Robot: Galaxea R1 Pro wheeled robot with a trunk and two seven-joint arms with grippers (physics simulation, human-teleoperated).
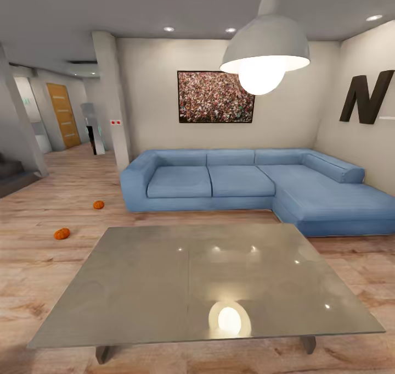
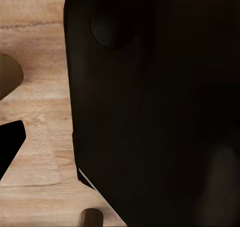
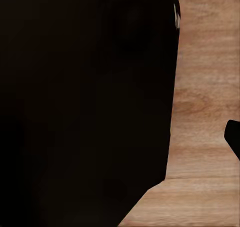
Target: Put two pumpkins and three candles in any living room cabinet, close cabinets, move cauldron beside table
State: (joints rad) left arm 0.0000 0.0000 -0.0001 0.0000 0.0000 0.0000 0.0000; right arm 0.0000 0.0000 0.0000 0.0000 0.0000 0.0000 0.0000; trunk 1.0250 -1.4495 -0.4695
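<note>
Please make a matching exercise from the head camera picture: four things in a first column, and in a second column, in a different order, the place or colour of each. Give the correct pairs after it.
Things:
1. pumpkins
2. sofa
3. coffee table
4. lamp

Places or colours:
A. blue, standing against the far wall
B. orange, lying on the wooden floor, left of the table
C. white, hanging from the ceiling, lit
D. glossy grey, nearest the camera, reflecting the light

Right pairs: 1-B, 2-A, 3-D, 4-C

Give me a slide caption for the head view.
Two pumpkins lie on the wood floor left of the grey table, blue sofa behind.
</note>
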